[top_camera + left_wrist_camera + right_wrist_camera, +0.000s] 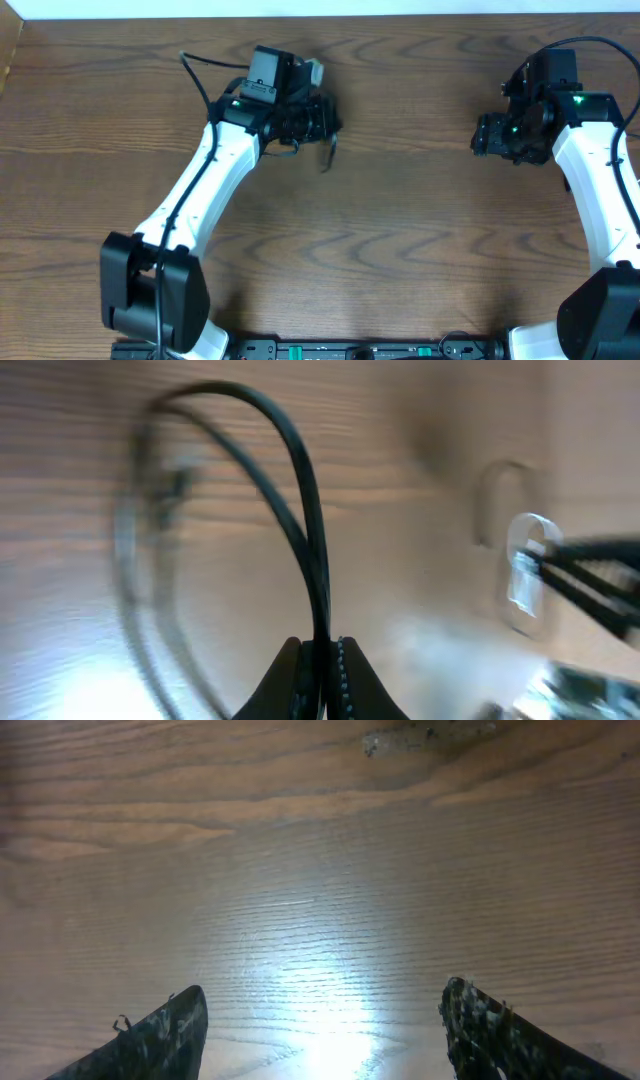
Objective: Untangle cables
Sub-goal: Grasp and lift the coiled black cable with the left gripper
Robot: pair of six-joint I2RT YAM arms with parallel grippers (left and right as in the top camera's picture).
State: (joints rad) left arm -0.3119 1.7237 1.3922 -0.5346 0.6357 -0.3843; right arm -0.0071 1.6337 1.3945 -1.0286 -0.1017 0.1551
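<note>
My left end effector (322, 660) is pinching a thin black cable (290, 450), doubled into a loop over the brown wooden bench (320, 870). Right end effector (325, 1005) spread, empty. Risk: pulling one-handed cinches the loop or slips it.

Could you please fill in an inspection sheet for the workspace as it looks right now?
Surface: wood-grain table, bare in the middle.
Job's things: black cable, looped up from the left gripper; a blurred plug beside it.
Clutter: nothing seen.
Grippers: left gripper shut on the black cable; right gripper open over bare wood, holding nothing.
Cables: a black arm wire arcs behind the right arm.
Surroundings: a pale strip beyond the table's far edge; nothing else seen.
</note>
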